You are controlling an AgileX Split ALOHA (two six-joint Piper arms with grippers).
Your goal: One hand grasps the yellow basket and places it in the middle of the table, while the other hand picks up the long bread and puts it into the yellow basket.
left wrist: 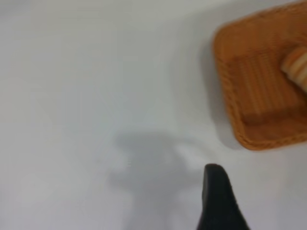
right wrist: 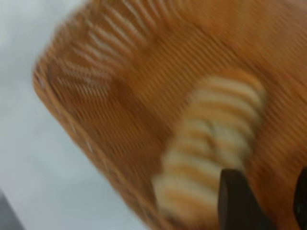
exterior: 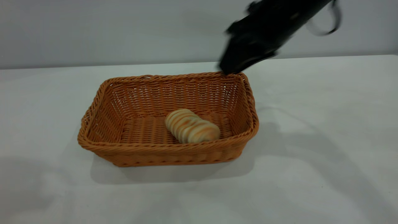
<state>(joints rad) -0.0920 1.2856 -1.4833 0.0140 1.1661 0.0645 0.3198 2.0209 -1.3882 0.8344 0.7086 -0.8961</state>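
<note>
The yellow basket (exterior: 124,93) stands on the white table (exterior: 311,140) near its middle. The long bread (exterior: 191,126) lies on the basket floor, toward its right half. My right gripper (exterior: 230,66) hangs just above the basket's back right corner, blurred. In the right wrist view it (right wrist: 268,191) is open and empty above the bread (right wrist: 211,143) and the basket (right wrist: 120,86). My left gripper (left wrist: 261,201) is outside the exterior view. One of its fingers (left wrist: 216,196) shows over bare table, with nothing beside it. The basket (left wrist: 249,72) lies well away from it, with the bread's end (left wrist: 297,67) showing.
A pale wall (exterior: 124,31) runs behind the table's far edge. The right arm's dark body (exterior: 273,25) slants up to the upper right. Bare tabletop lies around the basket on all sides.
</note>
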